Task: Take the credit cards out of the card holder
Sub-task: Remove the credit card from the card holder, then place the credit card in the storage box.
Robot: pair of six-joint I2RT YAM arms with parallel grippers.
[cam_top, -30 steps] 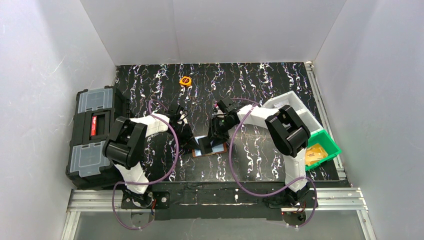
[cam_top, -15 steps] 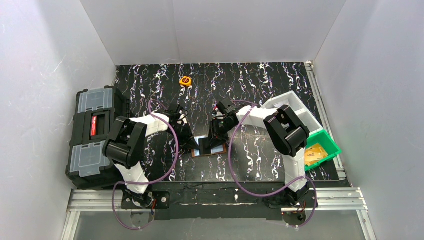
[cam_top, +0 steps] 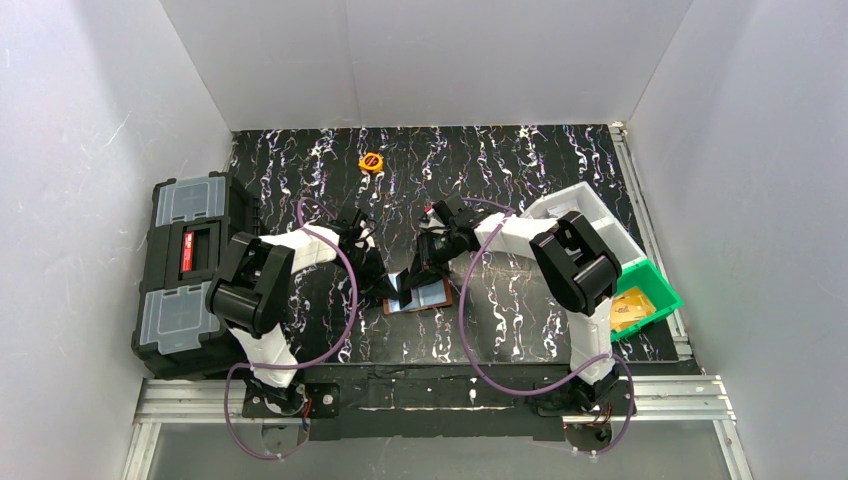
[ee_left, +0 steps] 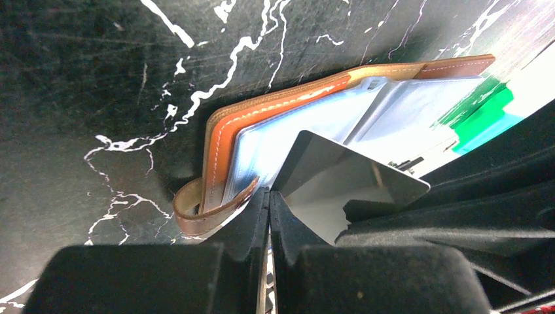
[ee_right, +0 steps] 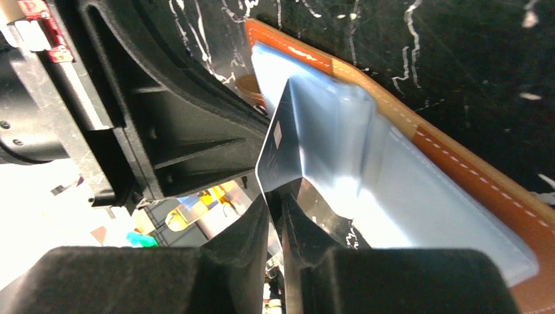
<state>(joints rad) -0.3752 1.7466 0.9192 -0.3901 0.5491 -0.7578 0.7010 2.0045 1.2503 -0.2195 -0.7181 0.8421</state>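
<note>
One stitched brown leather card holder (ee_left: 221, 134) | left gripper (ee_left: 268, 193) closed | right gripper (ee_right: 277, 196) pinches glossy rectangular credit card (ee_right: 280, 140)

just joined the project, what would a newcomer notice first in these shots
The brown card holder lies open in the middle of the black table. Over it the right hand pinches a dark credit card tilted up from the clear pockets, while the closed left hand sits at the holder's strap end.
</note>
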